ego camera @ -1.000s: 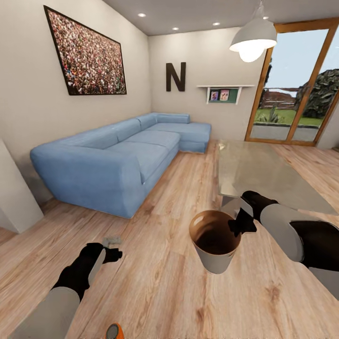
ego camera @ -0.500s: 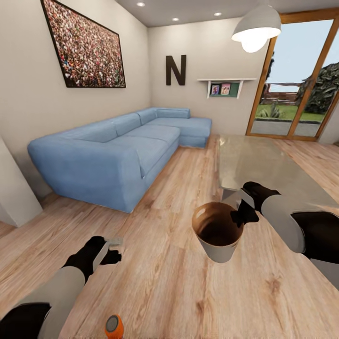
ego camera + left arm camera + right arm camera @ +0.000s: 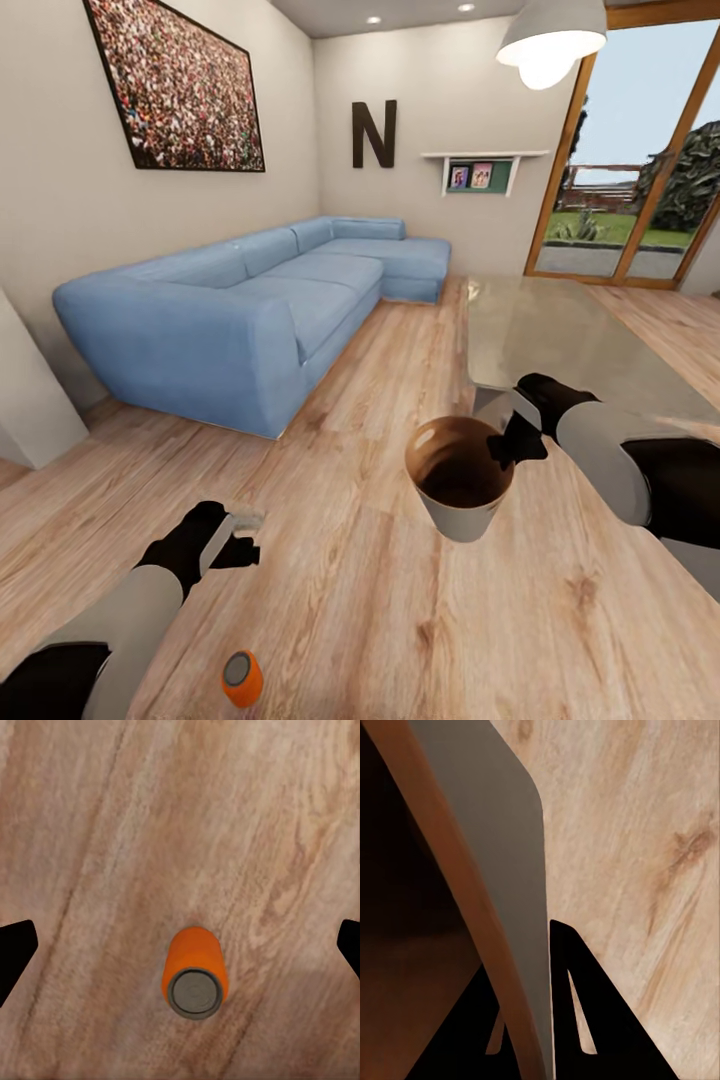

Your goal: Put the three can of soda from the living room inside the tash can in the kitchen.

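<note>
- Looking down from our head camera, we see the light wood floor of the living room, with our left tool low at the left and our right tool at the right.
- Our right tool is clenched on the rim of the trash can, which it holds up off the floor; the bucket's brown inside faces the camera and its pale outside tapers downward.
- In the right wrist view, the trash can's wall runs between the two dark fingers, one inside and one outside the rim.
- Our left tool is released: in the left wrist view its black fingertips stand wide apart at the two edges, with nothing between them but floor and can.
- The orange soda can stands upright on the floor near the lower edge of the head view, just beyond our left forearm; its grey top faces up.
- In the left wrist view the orange soda can sits below the tool, between the lines of the two fingertips and apart from both.
- A blue corner sofa stands along the left wall, and a glass surface lies behind the trash can, to the right.
- A framed picture and a letter N hang on the walls.
</note>
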Controlling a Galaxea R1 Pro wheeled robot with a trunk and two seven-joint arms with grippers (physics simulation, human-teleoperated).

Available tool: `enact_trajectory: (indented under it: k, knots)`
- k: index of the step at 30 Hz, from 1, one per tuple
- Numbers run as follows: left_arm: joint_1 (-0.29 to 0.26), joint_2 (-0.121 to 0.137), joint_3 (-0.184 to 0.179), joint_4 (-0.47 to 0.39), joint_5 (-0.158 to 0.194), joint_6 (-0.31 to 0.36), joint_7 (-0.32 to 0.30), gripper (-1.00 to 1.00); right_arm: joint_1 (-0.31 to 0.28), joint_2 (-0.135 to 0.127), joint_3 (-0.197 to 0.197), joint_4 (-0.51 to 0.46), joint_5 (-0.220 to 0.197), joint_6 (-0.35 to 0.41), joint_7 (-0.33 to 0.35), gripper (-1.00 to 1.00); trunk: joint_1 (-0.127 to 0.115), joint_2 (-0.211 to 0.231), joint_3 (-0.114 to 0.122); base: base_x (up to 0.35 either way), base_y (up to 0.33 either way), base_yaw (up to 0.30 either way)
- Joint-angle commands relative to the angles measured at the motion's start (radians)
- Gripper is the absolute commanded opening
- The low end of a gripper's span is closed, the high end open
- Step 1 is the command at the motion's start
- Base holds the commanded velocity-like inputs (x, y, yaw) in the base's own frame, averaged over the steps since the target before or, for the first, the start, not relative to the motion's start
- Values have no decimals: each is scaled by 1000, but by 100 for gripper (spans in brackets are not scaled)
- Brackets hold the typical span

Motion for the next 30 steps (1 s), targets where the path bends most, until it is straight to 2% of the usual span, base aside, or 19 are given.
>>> enact_trajectory:
  k: [1,14,23,30]
  knots:
    - [0,-1,0,0,0,8,0,100,-1,0,-8,-1,-11,0,6,-100,4,-7,-5,0,0,0]
    - [0,-7,1,1,0,65,-2,100,-26,0,-1,-1,-11,0,6,-100,13,-17,-75,0,0,0]
    - [0,-22,2,0,1,78,-5,100,-55,-1,11,1,-11,0,6,-100,13,-17,-89,0,0,0]
    - [0,-44,1,-7,2,80,-7,100,-60,-5,27,2,-11,0,6,-100,13,-17,-99,0,0,0]
